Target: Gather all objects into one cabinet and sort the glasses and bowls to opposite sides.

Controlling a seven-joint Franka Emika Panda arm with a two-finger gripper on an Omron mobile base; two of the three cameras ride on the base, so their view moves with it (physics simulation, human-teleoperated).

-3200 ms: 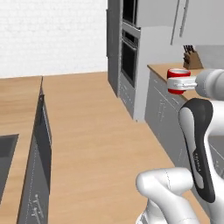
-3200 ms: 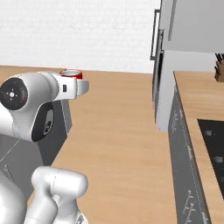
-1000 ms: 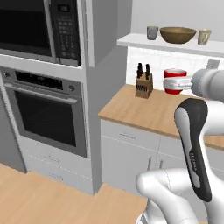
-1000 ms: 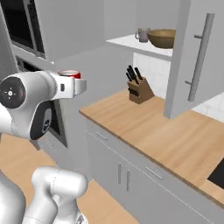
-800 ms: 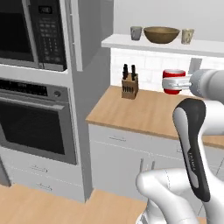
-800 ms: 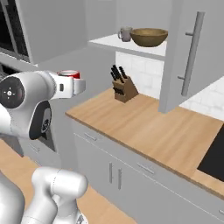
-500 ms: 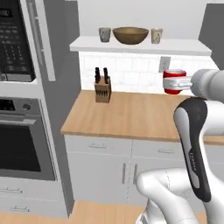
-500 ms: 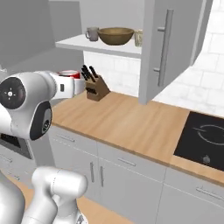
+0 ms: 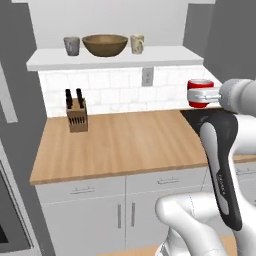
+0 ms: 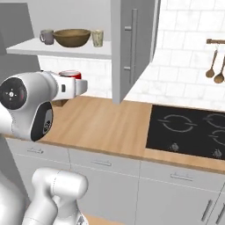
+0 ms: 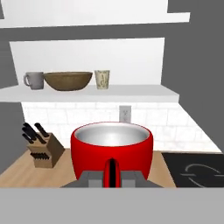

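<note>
Shelf (image 9: 150, 56): white board in the open cabinet (image 10: 132, 48); its right end is bare, front edge free.
Bowl (image 9: 105, 45): wide, brown, wooden; stands mid-left on the shelf.
Grey cup (image 9: 72, 46): just left of the bowl.
Mug (image 9: 137, 44): cream, just right of the bowl.
Gripper (image 11: 112, 175): clenched on the red cup (image 9: 199, 92), held below the shelf's right end, above the counter (image 9: 115, 142).
Red cup: glossy, upright, pale inside.
Knife block (image 9: 76, 115): on the counter, under the shelf's left part.

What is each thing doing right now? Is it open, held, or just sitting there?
Cabinet: door open.
Red cup: upright, held above the counter.
Gripper: shut on the red cup.
Bowl: upright on the shelf.
Grey cup: upright, left of the bowl.
Mug: upright, right of the bowl.
</note>
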